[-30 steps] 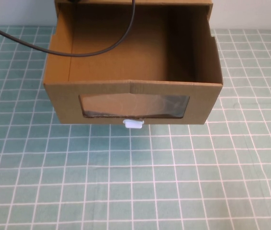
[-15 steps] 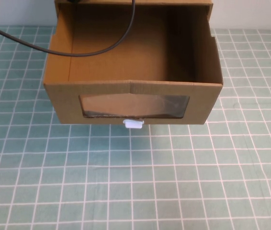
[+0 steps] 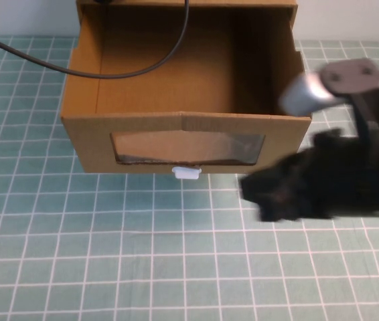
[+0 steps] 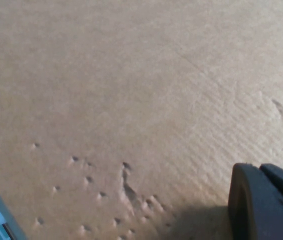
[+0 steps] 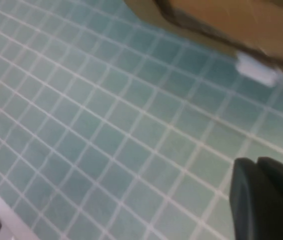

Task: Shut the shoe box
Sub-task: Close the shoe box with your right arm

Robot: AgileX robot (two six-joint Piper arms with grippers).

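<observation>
High view looks down; wrist views sit close to cardboard and mat.

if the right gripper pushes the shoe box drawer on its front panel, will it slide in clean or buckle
The shoe box drawer looks empty, so it is probably light and should slide easily. Its front panel already shows a crease above the clear window, so thin cardboard may flex there. The right gripper is near the front's right end; an off-centre push could skew it. The left gripper is against cardboard.

— Where did we find the shoe box [image 3: 186, 100]?
— At the table's [image 3: 109, 254] far middle, drawer pulled toward us, its pull tab [image 3: 187, 173] on the near face.
— And our grippers?
— The right gripper [image 3: 273, 197] sat near-right of the box front; the left gripper [image 4: 266, 205] was close against cardboard.
</observation>
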